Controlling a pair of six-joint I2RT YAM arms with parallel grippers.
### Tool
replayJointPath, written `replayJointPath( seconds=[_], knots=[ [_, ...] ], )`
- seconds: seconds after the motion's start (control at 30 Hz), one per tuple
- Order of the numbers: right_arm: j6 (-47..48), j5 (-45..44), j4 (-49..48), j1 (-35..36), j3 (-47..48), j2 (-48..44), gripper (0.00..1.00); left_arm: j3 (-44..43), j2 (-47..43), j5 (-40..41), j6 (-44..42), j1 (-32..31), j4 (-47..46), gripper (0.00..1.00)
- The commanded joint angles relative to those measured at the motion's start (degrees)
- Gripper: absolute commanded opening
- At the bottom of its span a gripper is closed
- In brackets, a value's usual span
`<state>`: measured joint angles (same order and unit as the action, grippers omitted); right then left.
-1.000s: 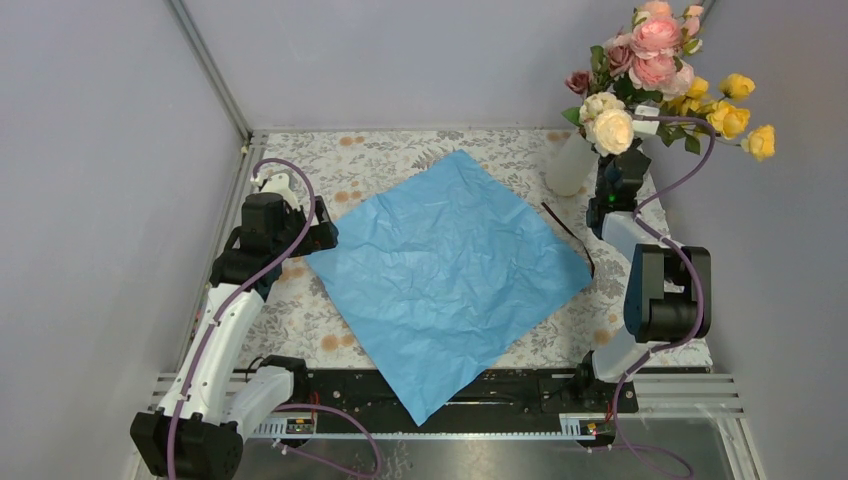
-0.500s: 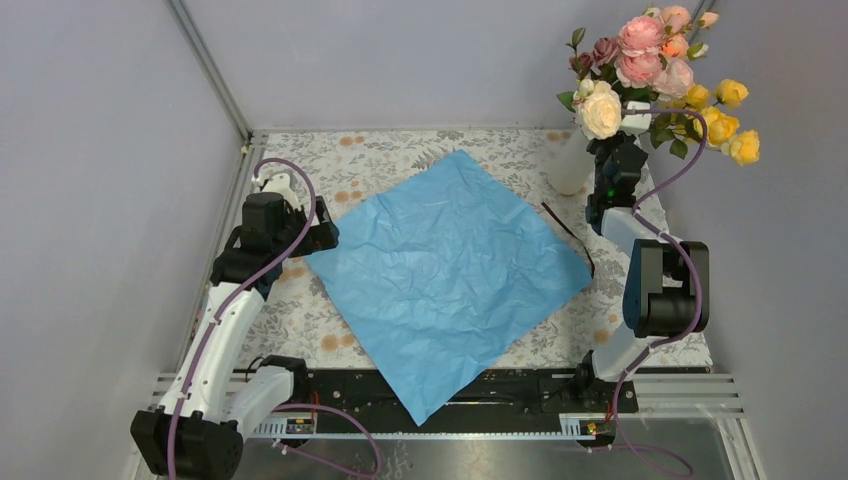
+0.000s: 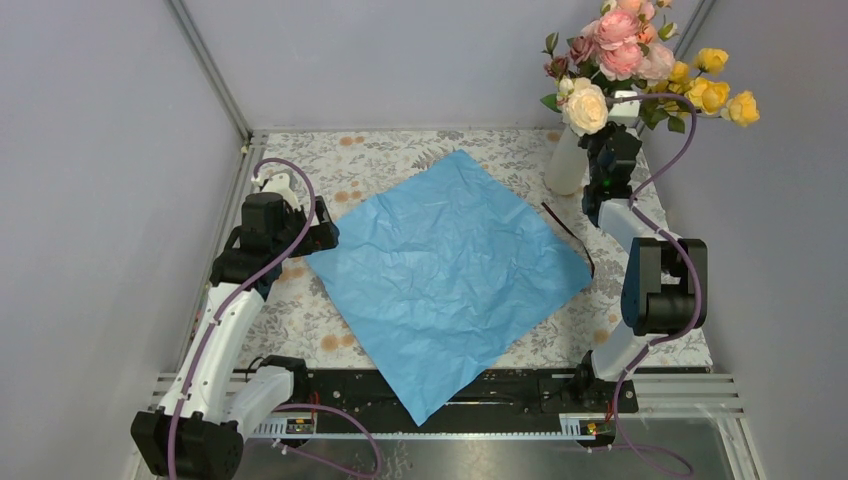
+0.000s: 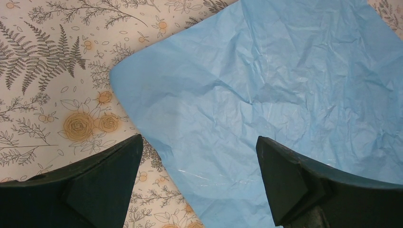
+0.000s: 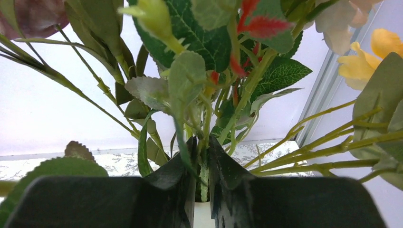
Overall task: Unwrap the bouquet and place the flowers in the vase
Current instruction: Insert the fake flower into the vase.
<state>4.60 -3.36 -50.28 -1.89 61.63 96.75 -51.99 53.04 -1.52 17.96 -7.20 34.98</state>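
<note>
Seen from above, the flowers (image 3: 620,58) run off the top edge and cover the mouth of the vase (image 3: 566,168). In the right wrist view the blooms are cut at every side and only a sliver of vase shows. Whether the right tool (image 5: 201,183) pinches the stems or just flanks them, I cannot tell.

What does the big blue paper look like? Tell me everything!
The blue paper is one thin, crinkly sheet, roughly square, unwrapped and spread flat on the flowery tablecloth. It sits turned like a diamond, with its near corner poking over the black rail in front. Nothing lies on it. The left gripper is open above its left corner.
</note>
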Motion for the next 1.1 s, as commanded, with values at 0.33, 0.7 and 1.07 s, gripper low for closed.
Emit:
replayJointPath(
  seconds=[0.33,0.7,1.07],
  knots=[
    [2.22,-0.13,0.62,1.11,0.42,-3.53,0.39,-0.14,-2.01,-1.63,-0.29,0.35,-2.8,0.99],
    [2.01,-1.27,-1.19,1.19,-3.79,-7.68,0.57,-0.05,-2.45,-1.8,-0.29,0.35,-2.81,0.99],
    [0.01,-5.96,-1.78,4.12,-8.48,-11.14,0.7,-0.04,-2.83,-1.47,-0.29,0.35,-2.82,0.99]
  ],
)
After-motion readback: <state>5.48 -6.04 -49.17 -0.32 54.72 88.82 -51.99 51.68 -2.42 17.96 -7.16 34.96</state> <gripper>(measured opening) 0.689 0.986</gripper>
